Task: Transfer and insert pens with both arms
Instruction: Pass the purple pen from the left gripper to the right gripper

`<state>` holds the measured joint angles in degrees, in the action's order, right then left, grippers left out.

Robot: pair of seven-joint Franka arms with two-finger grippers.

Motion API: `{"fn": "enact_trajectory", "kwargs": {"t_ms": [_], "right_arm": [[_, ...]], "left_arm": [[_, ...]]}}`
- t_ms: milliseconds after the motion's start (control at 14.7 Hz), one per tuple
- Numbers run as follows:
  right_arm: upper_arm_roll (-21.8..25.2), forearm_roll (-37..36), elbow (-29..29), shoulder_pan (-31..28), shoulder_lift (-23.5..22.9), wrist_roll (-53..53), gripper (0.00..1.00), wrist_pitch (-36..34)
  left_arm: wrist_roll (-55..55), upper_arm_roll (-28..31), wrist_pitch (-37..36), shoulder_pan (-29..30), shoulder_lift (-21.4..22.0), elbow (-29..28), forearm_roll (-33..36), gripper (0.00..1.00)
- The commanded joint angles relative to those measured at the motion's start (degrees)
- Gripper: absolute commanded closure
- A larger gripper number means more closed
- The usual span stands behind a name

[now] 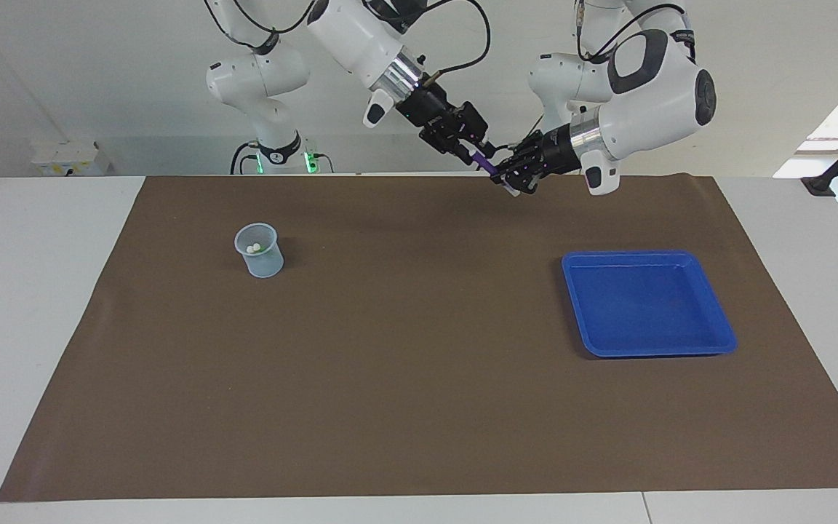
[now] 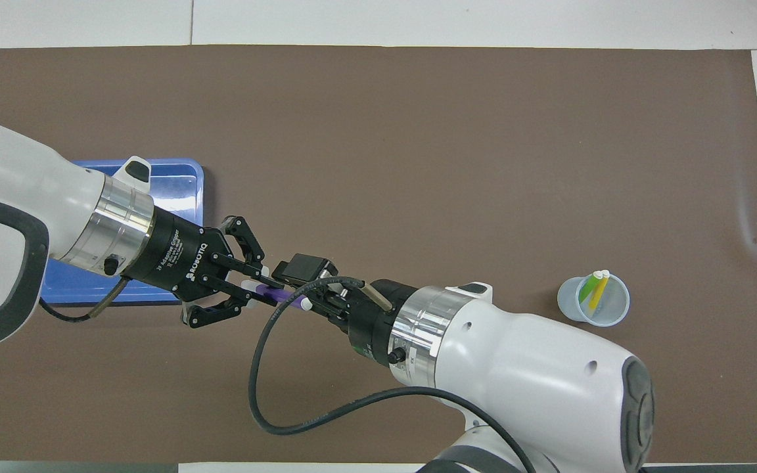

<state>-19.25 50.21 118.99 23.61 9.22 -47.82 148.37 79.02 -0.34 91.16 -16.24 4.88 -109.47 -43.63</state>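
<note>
Handover in progress, in the air over the brown mat (image 1: 419,378) near the robots' edge, between the blue tray (image 1: 717,320) and the cup (image 1: 273,266). Left gripper (image 1: 512,177) is clenched on the purple pen (image 1: 488,166), holding it near its pale end. Pen's long axis runs roughly along the line joining the two wrists, tilted, with the free purple end pointing straight into the right gripper (image 1: 479,153). Right gripper's fingers bracket that free end; can't tell whether they've actually bitten yet, so treat it as not secured. Overhead view agrees: pen (image 2: 280,297) bridges left gripper (image 2: 257,289) and right gripper (image 2: 306,301), both noses nearly touching. Yellow pen (image 2: 598,289) and green pen (image 2: 589,287) already stand in the cup (image 2: 575,309), toward the right arm's end, so this looks like the last one. My read: right must clamp fully before left lets go, else the pen drops onto the mat. Tray looks empty.
</note>
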Motion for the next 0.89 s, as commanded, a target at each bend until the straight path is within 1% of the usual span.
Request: {"fn": "enact_trajectory", "kwargs": {"t_ms": [0,68,205,273,819], "right_arm": [[-0.3,0.2,0.0,0.4,-0.1,1.3,0.37,-0.4],[-0.3,0.2,0.0,0.5,0.0,1.3,0.39,-0.4],[-0.3,0.2,0.0,0.5,-0.1,1.3,0.53,-0.4],[-0.3,0.2,0.0,0.4,-0.1,1.4,0.56,-0.5],[-0.2,0.3,-0.1,-0.3,-0.2,2.0,0.55,-0.7]], "left_arm": [[1.4,0.3,1.3,0.0,2.2,-2.2,-1.1,1.00],[1.4,0.3,1.4,0.0,2.2,-2.2,-1.2,1.00],[1.4,0.4,1.4,0.0,2.2,-2.2,-1.7,1.00],[1.4,0.4,1.4,0.0,2.3,-2.2,-1.7,1.00],[1.4,0.4,1.4,0.3,2.4,-2.2,-1.7,1.00]]}}
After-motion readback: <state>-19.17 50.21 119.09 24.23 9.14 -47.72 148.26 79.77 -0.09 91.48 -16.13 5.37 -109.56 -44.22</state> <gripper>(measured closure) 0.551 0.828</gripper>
